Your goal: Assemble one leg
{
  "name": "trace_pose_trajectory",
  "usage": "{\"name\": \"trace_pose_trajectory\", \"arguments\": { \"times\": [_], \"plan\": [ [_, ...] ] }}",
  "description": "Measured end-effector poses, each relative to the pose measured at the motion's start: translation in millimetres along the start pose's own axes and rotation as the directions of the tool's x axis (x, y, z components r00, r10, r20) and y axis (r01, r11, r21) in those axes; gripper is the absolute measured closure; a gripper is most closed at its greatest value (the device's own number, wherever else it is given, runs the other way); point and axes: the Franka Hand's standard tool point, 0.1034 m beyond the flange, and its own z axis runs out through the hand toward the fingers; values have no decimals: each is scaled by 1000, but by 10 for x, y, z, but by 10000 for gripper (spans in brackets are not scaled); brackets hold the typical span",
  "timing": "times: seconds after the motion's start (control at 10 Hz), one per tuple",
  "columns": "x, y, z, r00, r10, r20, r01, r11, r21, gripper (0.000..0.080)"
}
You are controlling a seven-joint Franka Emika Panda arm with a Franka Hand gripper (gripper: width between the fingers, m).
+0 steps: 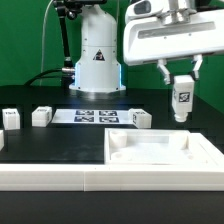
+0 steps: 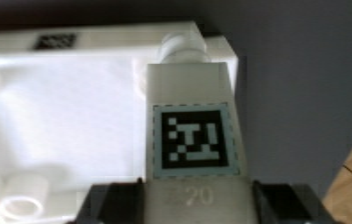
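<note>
My gripper (image 1: 182, 78) is shut on the leg (image 1: 182, 98), a small white post with a black-and-white tag, and holds it upright in the air above the far right corner of the large flat white tray-like piece (image 1: 160, 158). In the wrist view the leg (image 2: 194, 120) fills the middle, its tag facing the camera, its round tip pointing at the corner of the tray-like piece (image 2: 66, 90). Black fingers (image 2: 120, 205) press on both sides of its base.
The marker board (image 1: 95, 116) lies in front of the robot base. Three other white legs (image 1: 42, 116) (image 1: 139, 119) (image 1: 9, 119) lie on the black table around it. A white wall runs along the front edge.
</note>
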Motion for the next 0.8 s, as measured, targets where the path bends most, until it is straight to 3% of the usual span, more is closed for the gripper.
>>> {"name": "trace_pose_trajectory", "arguments": {
  "times": [0.3, 0.8],
  "plan": [
    [326, 206, 135, 998, -58, -26, 58, 998, -11, 509],
    [310, 212, 148, 998, -57, -22, 57, 998, -11, 509]
  ]
}}
